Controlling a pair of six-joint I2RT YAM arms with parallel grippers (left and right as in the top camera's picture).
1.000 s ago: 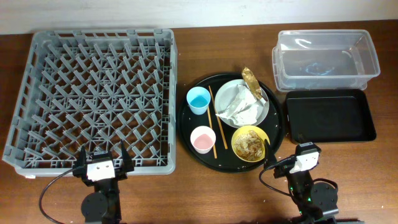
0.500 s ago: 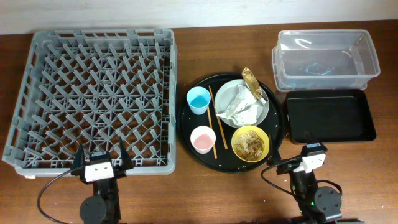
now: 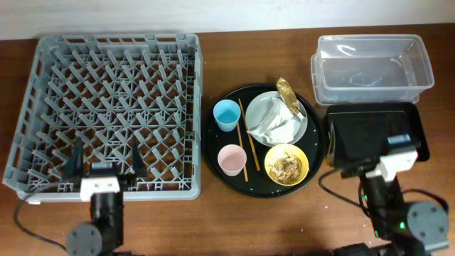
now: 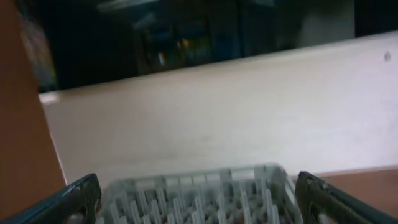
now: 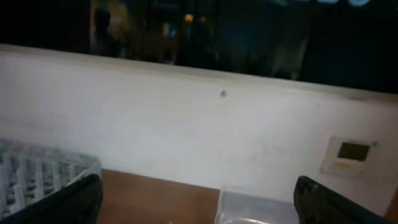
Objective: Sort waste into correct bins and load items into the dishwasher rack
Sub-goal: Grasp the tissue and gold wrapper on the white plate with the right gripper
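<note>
Sitting where, the dishes and waste?

On a round black tray (image 3: 213, 146) mid-tabletop, like a finished meal: blue cup (image 3: 227, 114), pink cup (image 3: 232, 158), chopsticks (image 3: 242, 135), napkin (image 3: 274, 122) on plate (image 3: 260, 105), scraps (image 3: 286, 165) in bowl (image 3: 270, 160). Rack (image 3: 106, 92) at left edge; clear tub (image 3: 373, 37) and shallow black tray (image 3: 355, 131), far right corner.

Fingers?

Left fingers (image 4: 74, 196), right fingers (image 5: 329, 199): spread wide, empty, front edge.

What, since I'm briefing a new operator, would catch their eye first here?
The big grey dishwasher rack fills the table's left side, nothing loaded. At centre, a round black tray holds the mess: blue cup, pink cup, yellow bowl of food scraps, and a plate under a crumpled napkin.
</note>
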